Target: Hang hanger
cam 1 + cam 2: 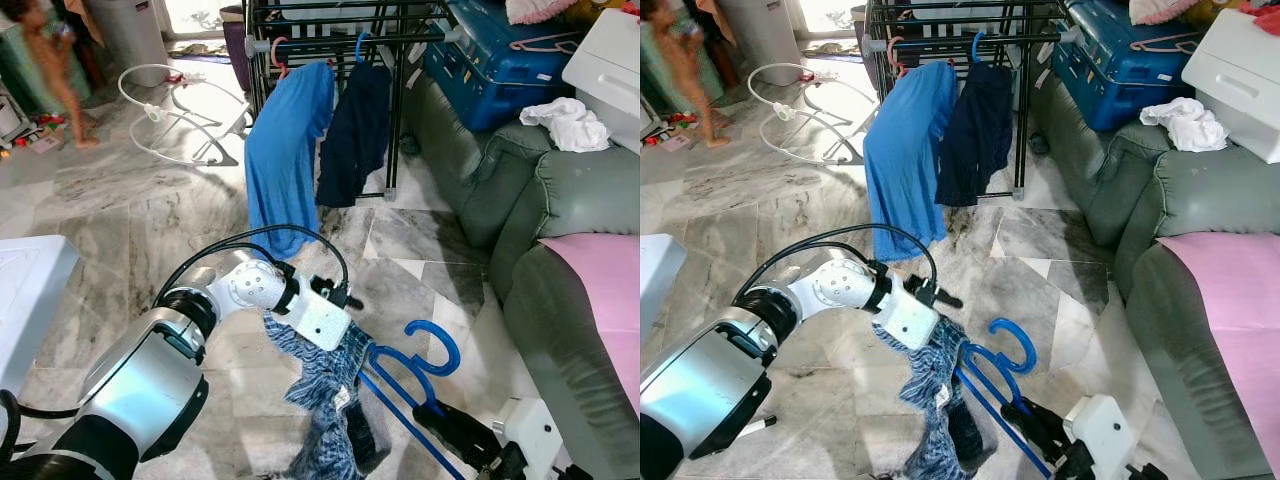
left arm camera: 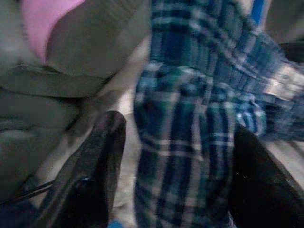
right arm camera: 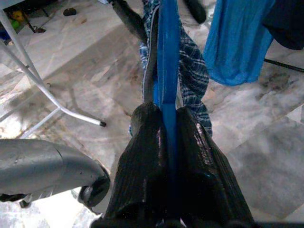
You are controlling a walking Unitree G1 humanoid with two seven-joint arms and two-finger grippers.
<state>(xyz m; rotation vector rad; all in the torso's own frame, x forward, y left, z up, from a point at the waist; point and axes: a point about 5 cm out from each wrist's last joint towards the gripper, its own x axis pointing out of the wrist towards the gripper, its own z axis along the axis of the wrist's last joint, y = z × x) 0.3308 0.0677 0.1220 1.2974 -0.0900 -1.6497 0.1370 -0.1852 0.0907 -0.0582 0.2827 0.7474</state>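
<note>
A blue plastic hanger (image 1: 420,365) is held low over the marble floor, with a blue plaid garment (image 1: 325,385) draped on it. My right gripper (image 3: 166,114) is shut on the hanger's blue bar (image 3: 167,71), below its hook (image 1: 1012,340). My left gripper (image 2: 178,128) reaches in from the left with its fingers open on either side of a fold of the plaid garment (image 2: 190,142). At the back stands a black drying rack (image 1: 330,30), where a blue shirt (image 1: 285,150) and a dark navy garment (image 1: 355,130) hang on hangers.
A grey-green sofa (image 1: 540,220) with a pink cover lines the right side, with a white cloth (image 1: 568,122) and a blue suitcase (image 1: 500,60) on it. A white tubular frame (image 1: 180,115) lies on the floor at the back left, near a person (image 1: 50,70). A white object (image 1: 25,290) sits at my left.
</note>
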